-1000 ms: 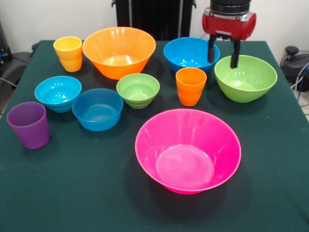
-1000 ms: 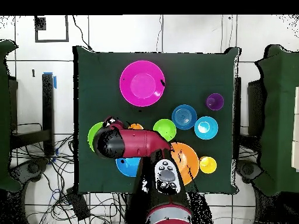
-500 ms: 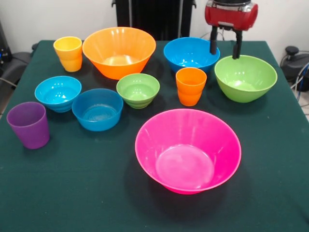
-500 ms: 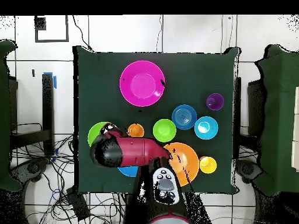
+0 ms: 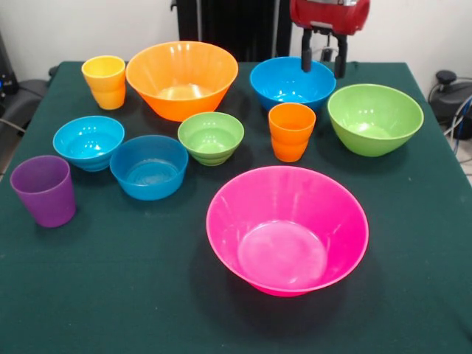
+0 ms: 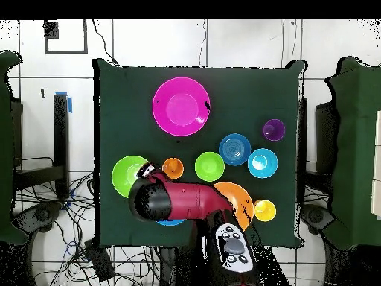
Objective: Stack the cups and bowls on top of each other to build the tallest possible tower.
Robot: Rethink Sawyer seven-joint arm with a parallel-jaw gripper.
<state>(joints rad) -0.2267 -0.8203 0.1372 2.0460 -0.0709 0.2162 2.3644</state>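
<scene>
Front view: open claw [image 5: 322, 64] hangs above blue bowl [image 5: 291, 82].

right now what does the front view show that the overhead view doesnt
Only the front view shows the end effector with its two fingers apart, hanging over the medium blue bowl, and that whole bowl's inside. Only the overhead view shows the arm's red body covering most of that blue bowl, plus the cabled floor around the table. Both show the large pink bowl, the orange cup, the medium green bowl and the purple cup, all standing separately, nothing stacked.
</scene>
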